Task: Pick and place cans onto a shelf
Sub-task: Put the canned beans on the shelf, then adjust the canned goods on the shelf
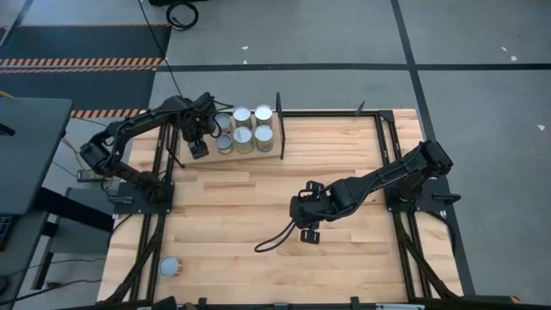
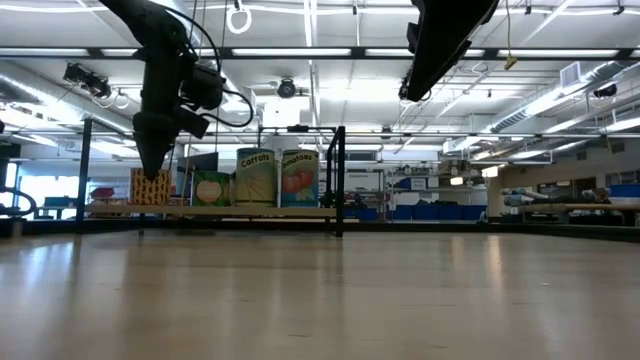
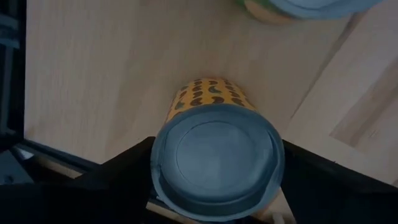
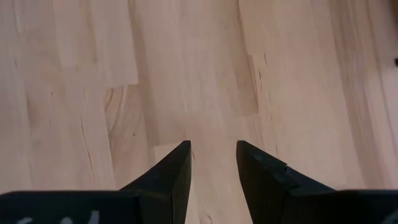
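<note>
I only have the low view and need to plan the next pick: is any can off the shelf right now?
Observer: Yes. A lone can stands on the tabletop on the left arm's side, far from the shelf.
Operator: Does the left claw have a can?
Observer: Its wrist view shows the left claw part open around a yellow-orange can, with one finger on each side.
Operator: And the right claw?
Observer: The right claw is open and empty, over bare wood near the middle of the table.
</note>
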